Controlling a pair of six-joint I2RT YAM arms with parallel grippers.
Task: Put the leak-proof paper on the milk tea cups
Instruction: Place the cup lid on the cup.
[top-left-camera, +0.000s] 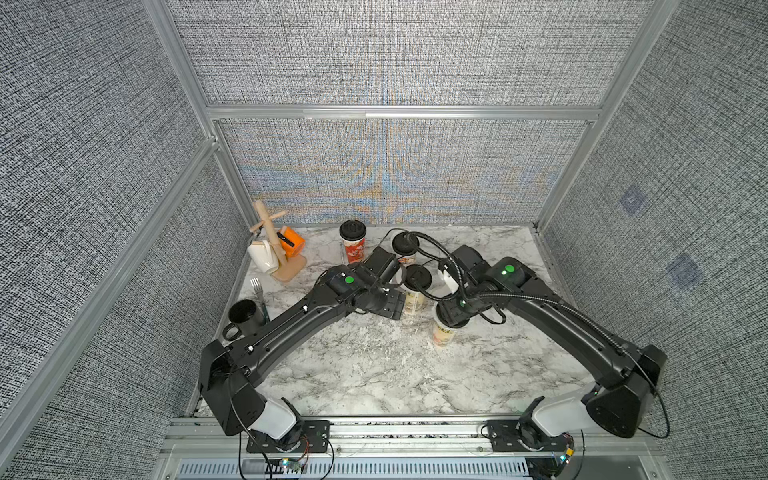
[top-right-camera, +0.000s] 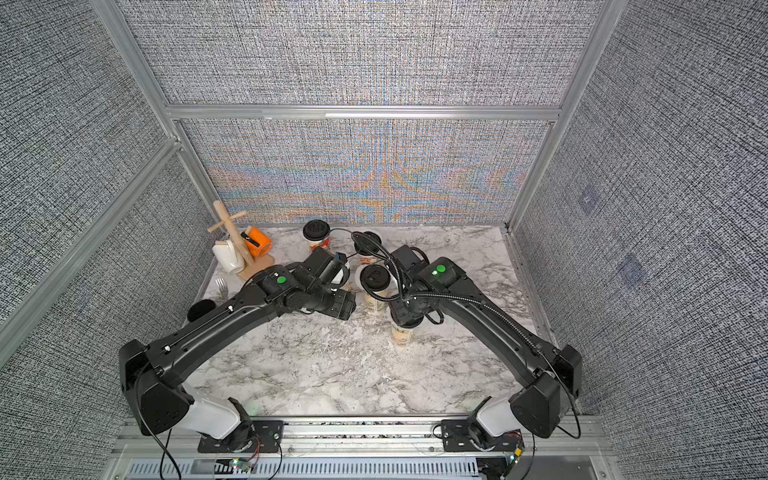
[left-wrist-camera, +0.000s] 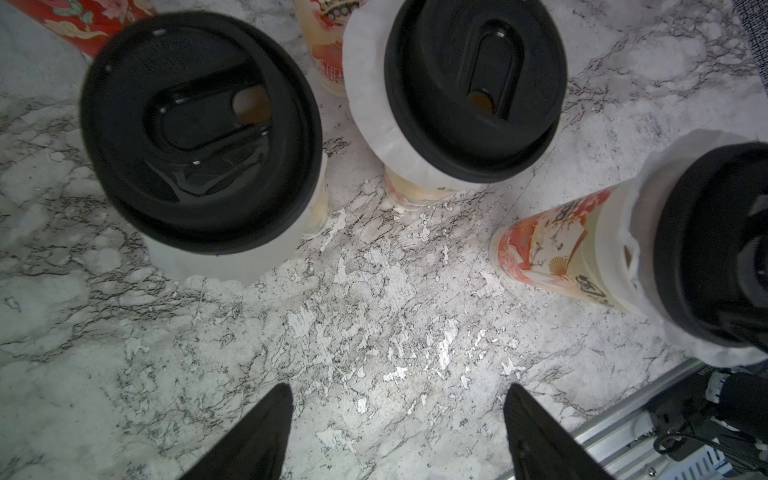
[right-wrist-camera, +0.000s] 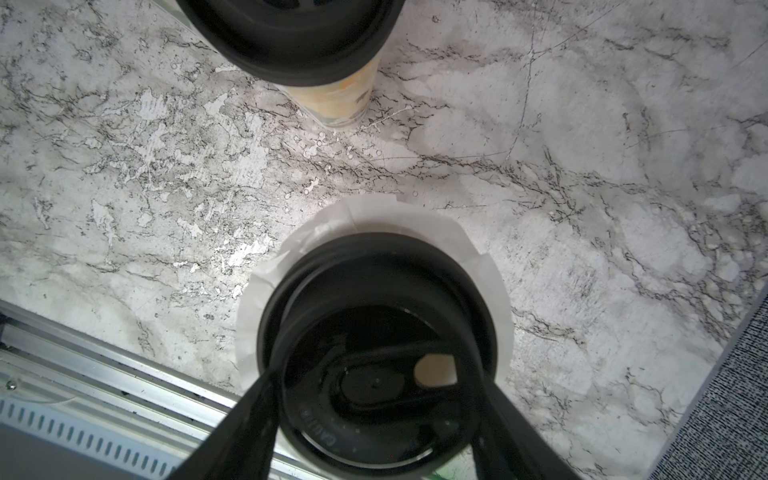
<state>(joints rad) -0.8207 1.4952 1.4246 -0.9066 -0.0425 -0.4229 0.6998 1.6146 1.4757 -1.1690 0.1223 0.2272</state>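
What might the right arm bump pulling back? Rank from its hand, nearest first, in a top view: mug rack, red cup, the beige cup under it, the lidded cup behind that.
From the right hand:
1. Beige cup: directly beneath, its black lid clasped.
2. Lidded cup: just behind, leftward.
3. Red cup: back row, further left.
4. Mug rack: back-left corner.
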